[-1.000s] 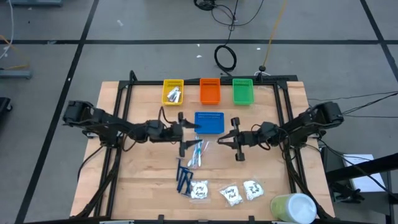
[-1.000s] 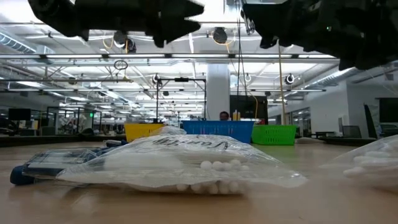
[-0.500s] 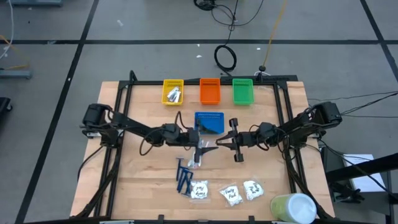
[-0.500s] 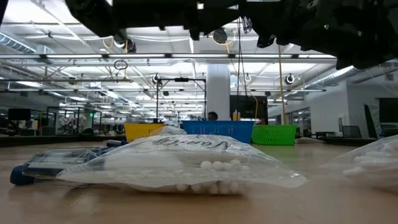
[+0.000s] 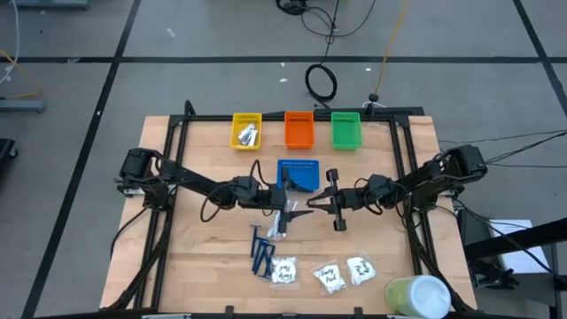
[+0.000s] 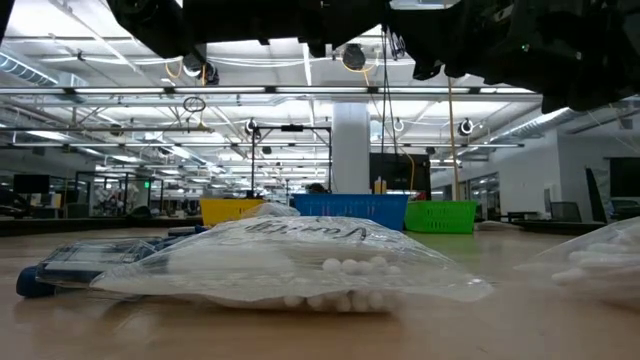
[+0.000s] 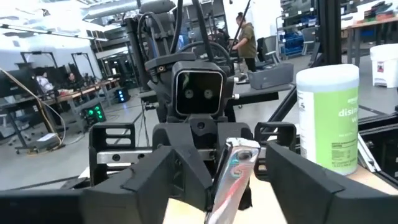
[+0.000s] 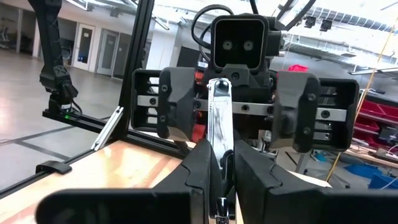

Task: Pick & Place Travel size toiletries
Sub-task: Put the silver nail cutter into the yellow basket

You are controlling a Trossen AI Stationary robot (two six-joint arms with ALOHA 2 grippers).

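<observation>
glossy silvery foil packet (image 8: 219,134), wooden table (image 5: 204,252)

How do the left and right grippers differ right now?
The left gripper is open, fingers spread wide; the right gripper is shut on a silvery packet. The left carries nothing; the right holds the packet out toward it. Both face each other mid-table, beside the blue tray.

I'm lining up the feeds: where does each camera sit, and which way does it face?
High: overhead, looking straight down on the wooden table; both arms show, left end effector meeting right end effector.
Low: at table height, looking across a clear white-filled sachet into the room; arms overhead.
Left wrist: faces the right arm; own open fingers.
Right wrist: faces the left arm; own fingers grip the slim silvery packet.
Both wrist views share that packet.
</observation>
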